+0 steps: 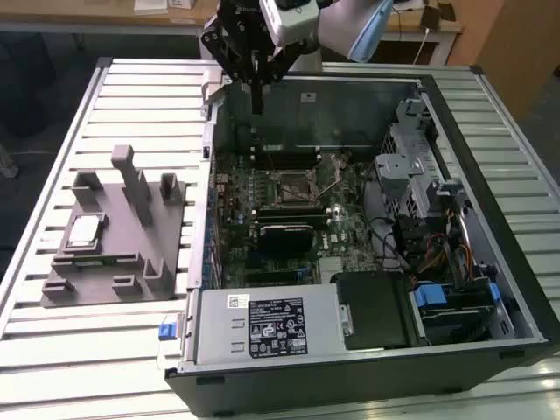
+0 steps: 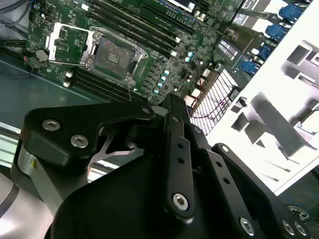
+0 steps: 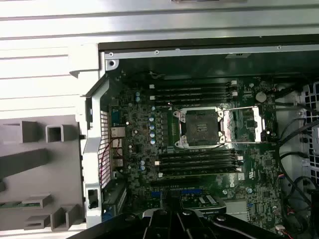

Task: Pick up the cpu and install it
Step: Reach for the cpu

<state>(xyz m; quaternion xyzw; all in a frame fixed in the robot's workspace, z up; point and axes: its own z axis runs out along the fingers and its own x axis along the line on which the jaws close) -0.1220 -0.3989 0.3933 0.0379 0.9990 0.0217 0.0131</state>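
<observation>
On the exterior view's left, the cpu (image 1: 85, 230) lies flat in a recess of the grey fixture block (image 1: 131, 249) on the slatted worktop (image 1: 52, 350), well apart from the gripper (image 1: 256, 107). Further right, the gripper hangs over the rear edge of the open computer case (image 1: 490, 262), clenched with nothing between its fingers. Below it, the bare socket (image 3: 200, 127) on the motherboard has its metal frame (image 3: 247, 124) swung open.

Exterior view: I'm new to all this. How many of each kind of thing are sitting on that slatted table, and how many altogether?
computer case, lid off: 1
grey fixture: 1
cpu, lying on the fixture: 1
Total: 3
</observation>
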